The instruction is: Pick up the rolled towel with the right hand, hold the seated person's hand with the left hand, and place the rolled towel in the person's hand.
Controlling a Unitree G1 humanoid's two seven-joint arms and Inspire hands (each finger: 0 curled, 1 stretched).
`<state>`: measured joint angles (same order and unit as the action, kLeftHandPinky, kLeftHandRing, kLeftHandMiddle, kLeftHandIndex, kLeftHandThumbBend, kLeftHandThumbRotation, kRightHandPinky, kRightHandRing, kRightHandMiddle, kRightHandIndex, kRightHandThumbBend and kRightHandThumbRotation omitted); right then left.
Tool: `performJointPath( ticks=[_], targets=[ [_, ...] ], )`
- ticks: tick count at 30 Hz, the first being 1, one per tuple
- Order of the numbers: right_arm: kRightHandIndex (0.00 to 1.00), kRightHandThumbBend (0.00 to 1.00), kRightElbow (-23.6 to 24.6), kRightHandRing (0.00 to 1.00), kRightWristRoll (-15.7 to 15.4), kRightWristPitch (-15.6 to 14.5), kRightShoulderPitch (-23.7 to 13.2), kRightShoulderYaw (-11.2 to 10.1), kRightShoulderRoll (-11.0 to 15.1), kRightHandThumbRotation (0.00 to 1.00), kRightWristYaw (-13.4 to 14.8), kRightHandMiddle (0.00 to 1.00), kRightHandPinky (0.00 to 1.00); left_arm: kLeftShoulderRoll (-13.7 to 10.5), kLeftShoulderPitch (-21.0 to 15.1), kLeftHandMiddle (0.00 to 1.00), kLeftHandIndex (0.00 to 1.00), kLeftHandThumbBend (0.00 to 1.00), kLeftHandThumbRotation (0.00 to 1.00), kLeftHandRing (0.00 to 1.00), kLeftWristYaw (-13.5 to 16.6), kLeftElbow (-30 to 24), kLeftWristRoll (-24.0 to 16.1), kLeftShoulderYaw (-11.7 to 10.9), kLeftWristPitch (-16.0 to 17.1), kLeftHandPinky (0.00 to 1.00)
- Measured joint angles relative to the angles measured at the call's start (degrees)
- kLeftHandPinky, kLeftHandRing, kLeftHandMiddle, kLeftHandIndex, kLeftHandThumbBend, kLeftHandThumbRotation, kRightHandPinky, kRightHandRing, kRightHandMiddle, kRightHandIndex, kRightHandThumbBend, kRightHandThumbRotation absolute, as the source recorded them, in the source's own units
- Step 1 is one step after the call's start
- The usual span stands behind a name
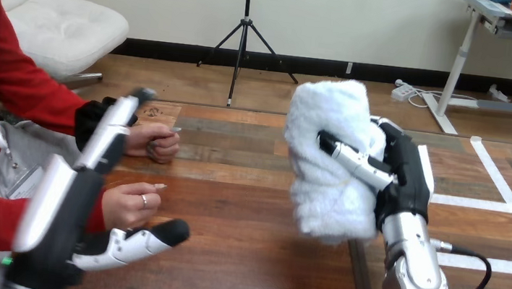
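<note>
Clearly the rolled towel (pixel 332 124) is a soft, light thing: white terry, fluffy and loose in the pile, rolled into a fat cylinder that stands nearly upright in the air above the wooden table (pixel 246 209), a little toward 3 o'clock from the middle of the scene. The right hand (pixel 399 175) has it clamped from the 3 o'clock side, with black-and-white fingers (pixel 353 161) wrapped across the middle of the roll and sinking into the nap. I'd judge that the right place to hold it, since a grip round the waist keeps the layers from unrolling, whereas a pinch at either end would likely let it sag or unwind. It won't break or slip, but it squashes, so it will want a cupped, open palm to receive it. Over at 8 o'clock the left hand (pixel 66 217), hard black plastic with white shells, is spread, its fingers straight and pointing toward 1 o'clock and its thumb held in the air above the table, with the person's nearer hand (pixel 128 204) seen loosely curled between them; nothing is curled round it, and I can't tell whether they touch. The person's farther hand (pixel 154 140) rests on the planks at 10 o'clock.
</note>
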<state>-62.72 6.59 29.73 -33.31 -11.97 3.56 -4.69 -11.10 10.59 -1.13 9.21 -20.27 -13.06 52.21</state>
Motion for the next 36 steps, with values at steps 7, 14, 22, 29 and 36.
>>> performJointPath(
  ticks=[7,14,22,29,36],
  targets=[
    [0.47,0.82,1.68,0.41,-0.01,0.43,1.78,0.11,-0.82,0.00,-0.22,0.48,0.35,-3.76,1.00,1.00,1.00,1.00,0.68,1.00,1.11,-0.79,-0.72,-2.10,-1.68,0.95],
    [0.46,0.83,4.07,0.40,0.24,2.20,3.78,0.12,-1.16,0.00,-1.92,0.48,0.35,-10.18,1.37,0.99,1.00,1.00,0.61,0.98,2.22,-0.54,-2.49,-4.85,-3.46,0.88],
    [0.46,0.83,8.55,0.39,2.00,2.60,6.24,0.15,-1.37,0.00,-4.96,0.47,0.34,-14.27,1.32,0.94,0.98,1.00,0.51,0.92,1.68,2.32,-3.45,-4.88,-3.88,0.81],
    [0.46,0.83,13.24,0.39,3.18,2.75,9.08,0.14,-1.41,0.00,-7.36,0.47,0.33,-19.21,1.27,0.92,0.96,1.00,0.49,0.90,1.58,6.46,-4.40,-4.89,-4.41,0.78],
    [0.46,0.82,17.70,0.39,4.51,2.75,11.74,0.21,-1.61,0.00,-8.53,0.47,0.33,-22.73,1.35,0.91,0.95,1.00,0.46,0.86,1.90,9.32,-6.17,-4.90,-6.12,0.75]
  ],
)
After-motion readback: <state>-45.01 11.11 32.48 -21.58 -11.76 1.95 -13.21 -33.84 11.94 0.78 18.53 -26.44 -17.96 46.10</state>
